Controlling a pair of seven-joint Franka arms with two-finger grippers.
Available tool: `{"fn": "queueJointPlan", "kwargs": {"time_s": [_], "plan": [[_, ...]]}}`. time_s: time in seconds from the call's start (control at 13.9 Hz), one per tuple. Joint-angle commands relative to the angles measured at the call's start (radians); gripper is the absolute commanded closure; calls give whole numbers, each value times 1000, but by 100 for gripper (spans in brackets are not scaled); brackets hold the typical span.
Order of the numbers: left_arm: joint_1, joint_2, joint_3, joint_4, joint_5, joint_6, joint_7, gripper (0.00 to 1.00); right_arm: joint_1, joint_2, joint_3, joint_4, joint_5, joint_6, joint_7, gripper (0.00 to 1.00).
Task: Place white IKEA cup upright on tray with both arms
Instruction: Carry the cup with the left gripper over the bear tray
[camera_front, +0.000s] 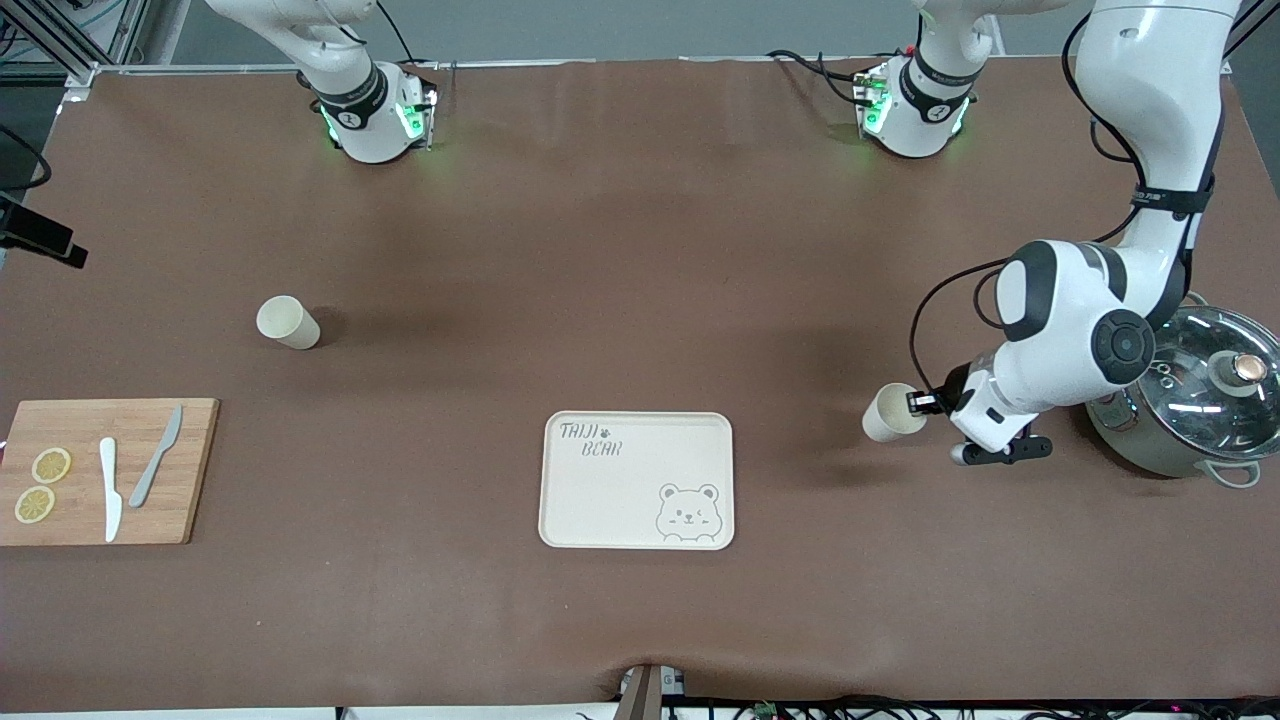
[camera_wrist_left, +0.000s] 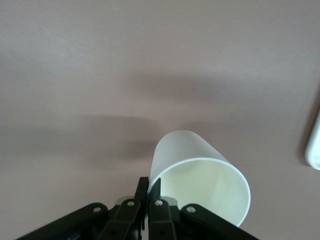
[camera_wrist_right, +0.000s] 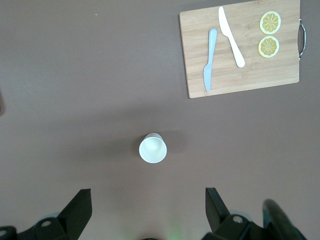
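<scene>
Tray (camera_front: 637, 480), printed with two lines of lettering beside a bear face, lies well apart from the white cup (camera_front: 892, 412), which the left gripper (camera_front: 926, 403) holds clamped by its rim, tilted, toward the left arm's end; best level it before lowering. The right gripper (camera_wrist_right: 145, 210) waits, spread, above a second cup (camera_wrist_right: 153, 148) standing upright

I see bare worktop (camera_front: 640, 300) between my left pincer (camera_front: 922, 403) and the tray (camera_front: 600, 500); only the pot (camera_front: 1190, 400) crowds that arm.
</scene>
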Motion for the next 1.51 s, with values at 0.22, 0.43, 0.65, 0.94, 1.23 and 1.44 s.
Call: {"fn": "queueJointPlan", "kwargs": {"time_s": [0.22,0.43,0.65,0.94,1.23,1.44], "plan": [[-113,41,-43,124,-19,-47,-306,100,-34,32,4,31,-6,-12,8,0],[-201,117,-42,236,-27,-47,-474,100,-27,79,6,34,-71,11,6,0],[-291,209,-42,336,-25,-47,-652,100,-16,177,10,33,-148,69,-1,0],[-362,309,-42,424,-24,-38,-787,100,-22,263,10,19,-131,107,-1,0],[-391,364,-33,459,-22,-7,-823,100,-68,283,12,-160,-33,256,0,0],[-391,393,-31,461,-19,77,-815,100,-105,254,10,-306,35,339,-1,0]]}}
